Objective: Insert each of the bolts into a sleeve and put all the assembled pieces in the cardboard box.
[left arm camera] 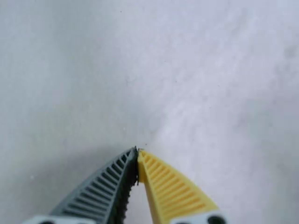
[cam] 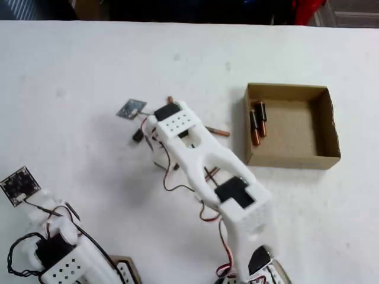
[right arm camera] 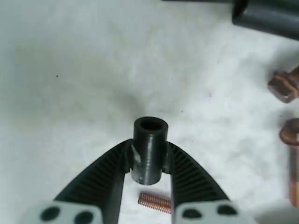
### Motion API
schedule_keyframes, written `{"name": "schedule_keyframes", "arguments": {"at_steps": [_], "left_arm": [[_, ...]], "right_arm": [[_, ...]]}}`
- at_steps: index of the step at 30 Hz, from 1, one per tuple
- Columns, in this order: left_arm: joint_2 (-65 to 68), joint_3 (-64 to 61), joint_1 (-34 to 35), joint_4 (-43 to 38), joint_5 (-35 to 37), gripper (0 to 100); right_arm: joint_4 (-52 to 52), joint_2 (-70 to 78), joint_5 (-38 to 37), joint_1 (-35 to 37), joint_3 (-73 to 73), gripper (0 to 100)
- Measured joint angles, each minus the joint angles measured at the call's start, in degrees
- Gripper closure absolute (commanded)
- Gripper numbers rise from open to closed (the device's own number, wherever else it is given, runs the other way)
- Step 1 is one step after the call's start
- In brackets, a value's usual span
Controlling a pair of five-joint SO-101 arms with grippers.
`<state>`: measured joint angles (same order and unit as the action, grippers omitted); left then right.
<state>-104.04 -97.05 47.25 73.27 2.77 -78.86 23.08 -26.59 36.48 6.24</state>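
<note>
Fingers [right arm camera: 103, 179] of my right claw [right arm camera: 149, 148] press on both sides of a short black cylindrical sleeve [right arm camera: 149, 135], pinching it around its lower half. The sleeve stands roughly upright in the grip, with its round open bore turned toward my wrist camera. I cannot tell whether its lower end touches the white surface [cam: 89, 71].

Beneath the held sleeve, between my two fingers, a copper threaded shank [right arm camera: 154, 201] lies flat on the surface. Two more copper bolt pieces [right arm camera: 284, 86] lie farther out, apart from the sleeve. A dark cylinder [right arm camera: 266, 16] is cut by the frame edge; I cannot tell what it is.

High view: my right arm [cam: 207, 157] runs diagonally from the near edge toward the middle of the surface. A loose copper bolt [cam: 218, 131] lies just beside it, between the arm and the open brown cardboard box [cam: 290, 160], not touching the box. Inside the box, two assembled pieces [cam: 257, 121], copper bolts in black sleeves, lie side by side near the wall facing my right arm.

My left claw [left arm camera: 137, 158]: grey finger and yellow finger pressed together tip to tip over bare surface. My left arm [cam: 71, 269] sits at the near left corner, well apart from sleeve, bolts and box.
</note>
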Motion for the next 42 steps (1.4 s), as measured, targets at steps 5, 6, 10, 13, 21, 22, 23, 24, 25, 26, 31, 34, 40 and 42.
{"name": "schedule_keyframes", "arguments": {"at_steps": [5, 6, 10, 13, 21, 22, 23, 24, 25, 26, 31, 34, 40, 42], "left_arm": [[0.0, 0.0, 0.0, -0.18, 0.0, 98], [0.0, 0.0, 0.0, -0.53, 0.0, 98], [0.0, 0.0, 0.0, -1.32, 0.0, 98], [0.0, 0.0, -0.35, -1.32, 0.0, 98], [0.0, 0.0, -7.38, -1.32, 0.0, 98], [0.0, 0.0, -8.35, -1.32, 0.09, 98], [0.0, 0.0, -9.41, -1.32, 0.09, 98], [0.0, 0.0, -10.46, -1.32, 0.09, 98], [0.0, 0.0, -11.52, -1.32, 0.09, 98], [0.0, 0.0, -12.84, -1.32, 0.09, 98], [0.0, 0.0, -17.58, -1.32, 0.09, 98], [0.0, 0.0, -20.92, -1.58, -0.35, 98], [0.0, 0.0, -27.34, -1.58, -11.43, 98], [0.0, 0.0, -27.87, -1.58, -13.54, 98]], "right_arm": [[-4.13, -9.49, 0.0, 0.0, 0.0, 98.1], [-5.01, -11.34, 0.0, 0.09, 0.0, 98.1], [-8.26, -18.81, 0.0, -0.97, 0.0, 98.1], [-10.11, -24.35, 0.0, -3.34, 0.0, 98.1], [-16.53, -37.36, 0.0, -9.85, 0.0, 98.1], [-16.7, -38.95, 0.0, -10.64, 0.0, 98.1], [-16.79, -40.62, 0.0, -11.25, 0.0, 98.1], [-17.14, -42.11, -0.18, -11.78, 0.0, 98.1], [-17.58, -43.52, -0.18, -12.22, 0.0, 98.1], [-17.67, -44.92, -0.18, -12.57, 0.0, 98.1], [-17.85, -52.92, -0.18, -14.15, -3.34, 98.1], [-17.85, -58.9, -0.18, -14.07, -7.82, 98.1], [-16.0, -72.62, -0.18, -13.98, -18.64, 98.1], [-14.59, -77.71, -0.18, -13.89, -23.12, 98.1]]}}
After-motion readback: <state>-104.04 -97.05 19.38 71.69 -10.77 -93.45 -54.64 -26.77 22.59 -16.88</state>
